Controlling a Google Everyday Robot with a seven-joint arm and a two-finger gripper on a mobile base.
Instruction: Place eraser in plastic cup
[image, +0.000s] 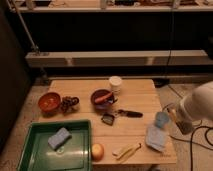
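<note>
A white robot arm (200, 102) is reaching in from the right edge of the scene, its gripper (182, 125) hanging just off the right side of a wooden table (135, 95) and closed tight on the eraser (175, 117) (a brownish-grey block that is showing at the gripper's tip, tilted). The light-blue plastic cup (161, 119) is standing upright near the table's right edge, just to the left of the gripper and the eraser, and nothing is showing inside it. A pale-blue cloth (154, 138) is lying flat just in front of the cup. Farther left, a black-handled tool (130, 113) is resting beside a small dark square object (107, 118), while a dark bowl (102, 98) with something red in it is sitting near a white cup (115, 82) at the back of the table. An orange bowl (49, 102) is sitting at the far left. A green tray (35, 150) is occupying the front left corner, holding a blue pad (59, 138), and a round orange fruit (98, 151) is lying just beside the tray's right wall.
</note>
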